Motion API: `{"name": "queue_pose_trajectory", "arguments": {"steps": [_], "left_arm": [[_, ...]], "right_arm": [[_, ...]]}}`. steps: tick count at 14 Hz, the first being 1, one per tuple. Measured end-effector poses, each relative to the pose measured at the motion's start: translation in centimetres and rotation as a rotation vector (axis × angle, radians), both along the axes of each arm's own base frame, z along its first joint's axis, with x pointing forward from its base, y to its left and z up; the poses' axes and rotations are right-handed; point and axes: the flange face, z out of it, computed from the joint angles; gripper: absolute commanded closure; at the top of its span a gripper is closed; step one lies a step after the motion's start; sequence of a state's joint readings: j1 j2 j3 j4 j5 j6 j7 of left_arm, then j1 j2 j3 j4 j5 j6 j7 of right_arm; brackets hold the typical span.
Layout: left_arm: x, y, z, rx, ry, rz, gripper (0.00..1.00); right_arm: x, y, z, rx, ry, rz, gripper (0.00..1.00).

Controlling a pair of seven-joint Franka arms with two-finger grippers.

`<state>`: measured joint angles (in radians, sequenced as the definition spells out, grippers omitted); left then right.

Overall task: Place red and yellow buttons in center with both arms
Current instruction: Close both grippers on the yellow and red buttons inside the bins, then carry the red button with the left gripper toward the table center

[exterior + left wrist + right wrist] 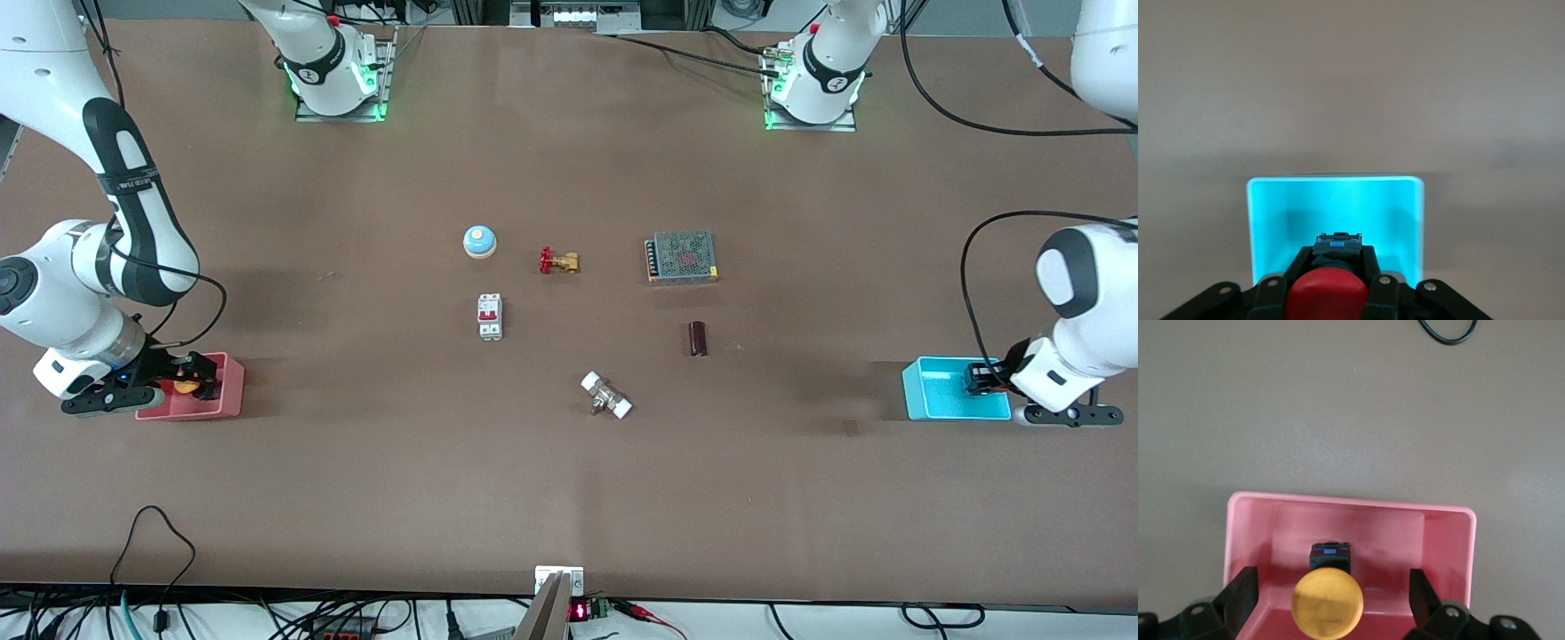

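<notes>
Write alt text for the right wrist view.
The right gripper hangs open around a round yellow push button on a black body inside a pink plastic bin, fingers apart from the cap. Brown tabletop surrounds the bin.

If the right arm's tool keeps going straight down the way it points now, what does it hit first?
Probably the yellow-capped push button in the pink plastic bin: the right tool hangs open astride it, fingers either side. Depth is unclear, so the fingers may reach the bin floor together.
</notes>
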<state>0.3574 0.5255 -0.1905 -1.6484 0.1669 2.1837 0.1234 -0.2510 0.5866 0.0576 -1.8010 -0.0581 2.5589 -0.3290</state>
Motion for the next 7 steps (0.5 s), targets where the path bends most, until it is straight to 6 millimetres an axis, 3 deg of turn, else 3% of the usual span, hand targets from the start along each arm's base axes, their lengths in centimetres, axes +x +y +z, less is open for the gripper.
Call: {"name": "queue_pose_trajectory", "arguments": {"steps": [3, 5, 7], "left_arm": [[-0.2, -7.0, 1.9, -0.03, 0.085, -0.079, 0.68], [-1.1, -11.8, 0.6, -0.034, 0.124, -0.088, 0.68], [-2.6, -16.7, -1.3, -0.03, 0.149, -0.088, 0.68]], "right_arm": [[0.0, -0.5, -0.3, -0.001, -0.002, 0.002, 0.06], [0.0, -0.4, -0.3, -0.001, -0.003, 0.004, 0.14], [0.1, -0.2, -0.3, 0.002, -0.003, 0.009, 0.16]]}}
